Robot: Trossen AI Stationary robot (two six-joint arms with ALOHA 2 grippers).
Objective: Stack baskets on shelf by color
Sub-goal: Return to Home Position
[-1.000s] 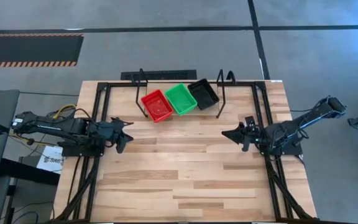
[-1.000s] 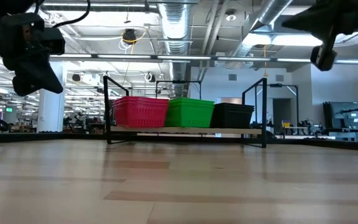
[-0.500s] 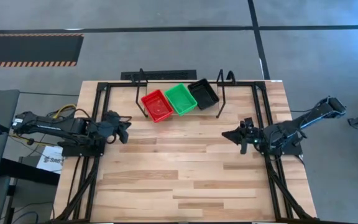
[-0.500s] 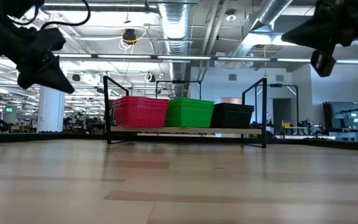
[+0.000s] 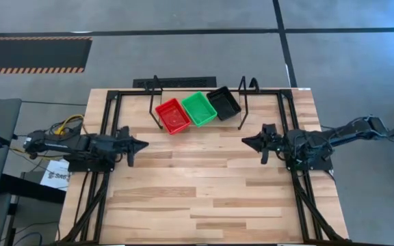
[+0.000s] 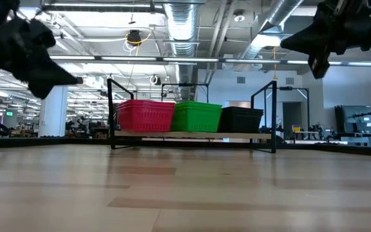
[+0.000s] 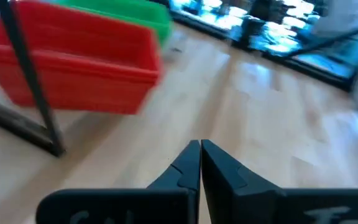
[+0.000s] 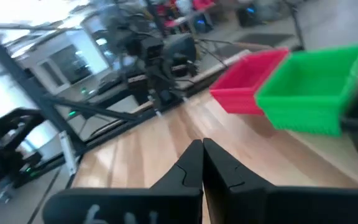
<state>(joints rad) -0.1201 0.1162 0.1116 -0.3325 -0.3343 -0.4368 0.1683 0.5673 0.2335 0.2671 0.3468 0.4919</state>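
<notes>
The shelf [image 6: 192, 135], a light wood board between black wire uprights, stands at the table's far middle. On it sit red [image 5: 172, 115], green [image 5: 200, 108] and black [image 5: 224, 102] baskets side by side. How many are nested in each colour I cannot tell. In the low view the red [image 6: 145, 116], green [image 6: 197, 116] and black [image 6: 240, 119] baskets rest with their bottoms on the board. My left gripper [image 5: 142, 145] hovers shut at the table's left, pointing right. My right gripper [image 5: 246, 142] hovers shut at the right, pointing left. Both are nearer than the shelf and hold nothing.
Black frame rails [image 5: 108, 130] run along the table's left and right sides under the arms. The wood tabletop [image 5: 197, 191] lies bare between the grippers and toward the near edge. A black wire upright [image 7: 33, 81] stands in front of the red basket [image 7: 73, 68] in the left wrist view.
Both arms have kept their grippers at about the same height. Each gripper has turned a little, still pointing toward the table's middle. The right gripper has drifted a little toward the far edge. The baskets have kept still.
</notes>
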